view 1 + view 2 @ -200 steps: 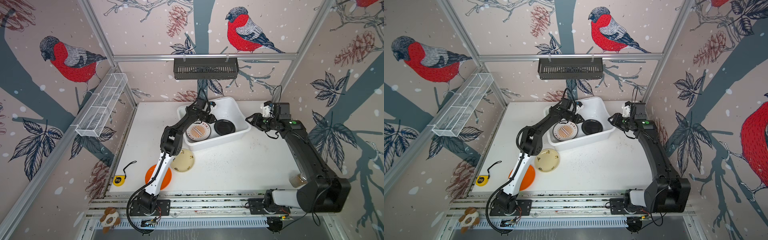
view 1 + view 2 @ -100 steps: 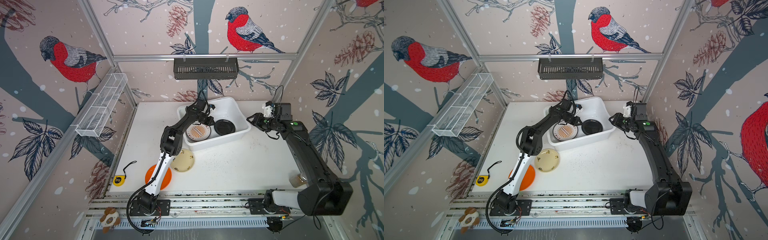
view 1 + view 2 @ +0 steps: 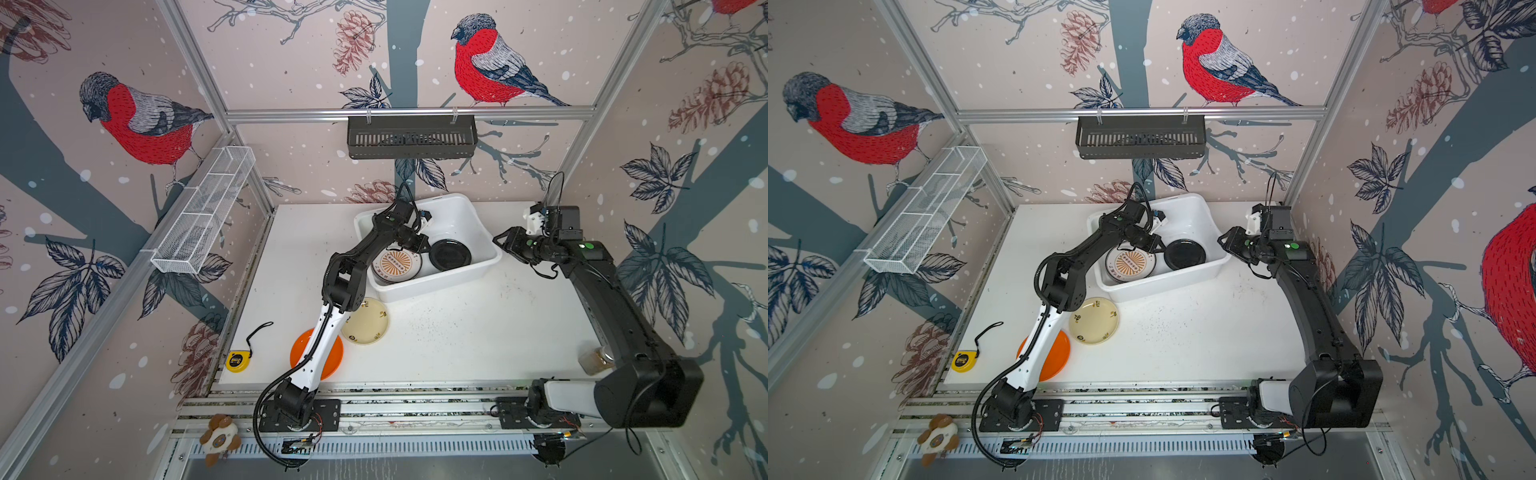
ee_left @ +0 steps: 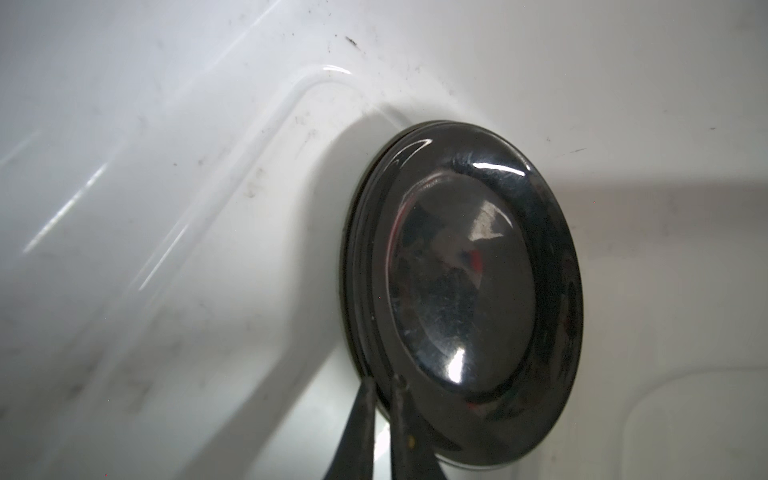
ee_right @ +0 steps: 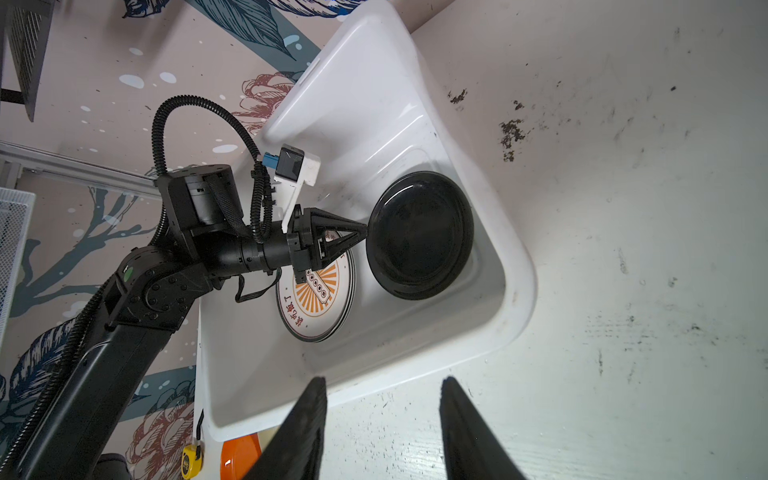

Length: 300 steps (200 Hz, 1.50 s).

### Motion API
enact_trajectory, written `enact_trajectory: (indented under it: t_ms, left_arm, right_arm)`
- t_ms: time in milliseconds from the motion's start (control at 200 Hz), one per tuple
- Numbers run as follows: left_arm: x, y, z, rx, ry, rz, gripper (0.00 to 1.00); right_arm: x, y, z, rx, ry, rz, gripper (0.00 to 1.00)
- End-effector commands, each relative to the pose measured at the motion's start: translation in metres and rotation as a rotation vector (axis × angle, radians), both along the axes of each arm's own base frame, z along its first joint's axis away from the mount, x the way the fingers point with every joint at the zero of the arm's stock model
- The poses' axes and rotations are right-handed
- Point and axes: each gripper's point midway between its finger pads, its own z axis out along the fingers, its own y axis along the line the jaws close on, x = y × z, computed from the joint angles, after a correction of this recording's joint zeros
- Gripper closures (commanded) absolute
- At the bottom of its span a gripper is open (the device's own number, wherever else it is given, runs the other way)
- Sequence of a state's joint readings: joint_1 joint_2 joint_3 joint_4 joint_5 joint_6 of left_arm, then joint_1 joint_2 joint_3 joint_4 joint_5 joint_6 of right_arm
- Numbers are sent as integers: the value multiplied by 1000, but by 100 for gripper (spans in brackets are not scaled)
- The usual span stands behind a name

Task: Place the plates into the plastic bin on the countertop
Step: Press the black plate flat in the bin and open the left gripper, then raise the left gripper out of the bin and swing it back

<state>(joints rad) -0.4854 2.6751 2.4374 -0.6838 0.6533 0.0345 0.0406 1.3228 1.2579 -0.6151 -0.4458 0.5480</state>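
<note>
Rim of black plate [image 3: 450, 254] inside plastic bin [image 3: 436, 286] is clamped by left claw [image 3: 424, 249]; right claw [image 3: 500, 242], jaws apart, hangs at bin's three o'clock above bench [image 3: 457, 340].

Twin black-jointed arms bolted to black base plates [image 3: 328, 409]

The left arm [image 3: 332, 286] pairs a white lower link [image 3: 328, 332] with black upper links; ribbed black conduit [image 5: 166, 120] loops by its wrist; a white bracket [image 5: 307, 172] carries a small black camera [image 5: 289, 164] with a blue plug [image 5: 272, 159]; round screws ring a joint housing [image 5: 160, 291]; the left gripper [image 5: 363, 233] has black triangular truss fingers; the right arm [image 3: 615, 299] is black, with a white base link [image 3: 569, 397] and green dots [image 3: 587, 246]; the right gripper [image 3: 503, 243] ends in black tapering wedges.
</note>
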Motion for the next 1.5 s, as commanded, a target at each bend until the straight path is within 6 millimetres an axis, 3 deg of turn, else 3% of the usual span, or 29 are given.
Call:
enact_trajectory:
  t_ms: [0, 325, 465, 560, 690, 796, 996, 1126, 1316, 1396, 1496]
  left_arm:
    - [-2, -4, 9, -22, -18, -25, 87]
    - [5, -11, 28, -71, -61, -28, 80]
    - [19, -4, 72, -118, -165, -16, 73]
    - [35, 10, 116, -156, -259, 15, 55]
    - [45, 43, 171, -158, -383, 44, 37]
    - [36, 66, 203, -95, -483, 15, 31]
    - [-3, 116, 234, 30, -533, -42, 22]
    - [-15, 167, 253, 66, -488, 32, 21]
    - [-42, 246, 251, 124, -388, 110, 20]
    - [-56, 276, 240, 151, -336, 146, 20]
    - [-75, 300, 219, 161, -272, 158, 20]
  right_arm:
    - [1, 1, 1, -4, -11, 6, 54]
    - [3, 1, 2, -4, -17, 10, 54]
    - [7, 2, 6, -3, -29, 13, 54]
    - [12, 1, 10, -1, -48, 13, 53]
    - [19, 2, 16, -2, -79, 22, 52]
    - [24, 3, 19, -9, -106, 30, 51]
    - [33, 4, 24, -32, -160, 58, 50]
    - [37, 6, 23, -33, -180, 80, 50]
    - [43, 11, 24, -24, -198, 108, 50]
    - [47, 13, 27, -14, -207, 118, 50]
    - [52, 17, 29, 0, -214, 130, 50]
